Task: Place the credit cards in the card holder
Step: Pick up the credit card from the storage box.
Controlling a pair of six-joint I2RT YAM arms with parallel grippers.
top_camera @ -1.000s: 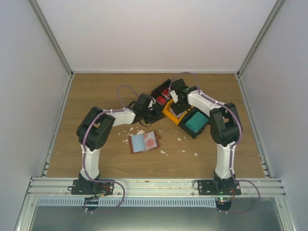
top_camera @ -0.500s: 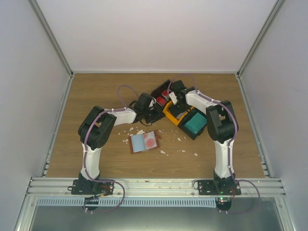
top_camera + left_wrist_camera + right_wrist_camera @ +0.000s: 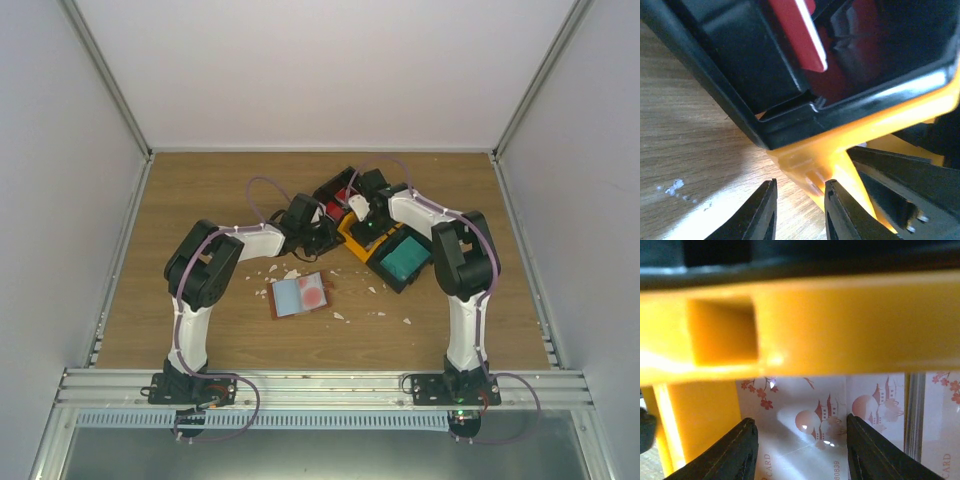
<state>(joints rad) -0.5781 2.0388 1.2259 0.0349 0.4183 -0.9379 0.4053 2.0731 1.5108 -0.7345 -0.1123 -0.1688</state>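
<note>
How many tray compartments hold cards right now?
3: red cards in the far-left one, pale printed cards in the middle one, teal cards in the near-right one. Stack depths are hidden.

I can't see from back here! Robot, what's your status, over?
Left gripper open, beside the tray corner. Right gripper open, over pale cards in the orange compartment. Card holder open on the table, scraps nearby.

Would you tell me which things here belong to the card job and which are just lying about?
Job: red cards, teal cards, white patterned cards, card holder.
Lying about: torn white scraps; the tray merely stores the cards.
</note>
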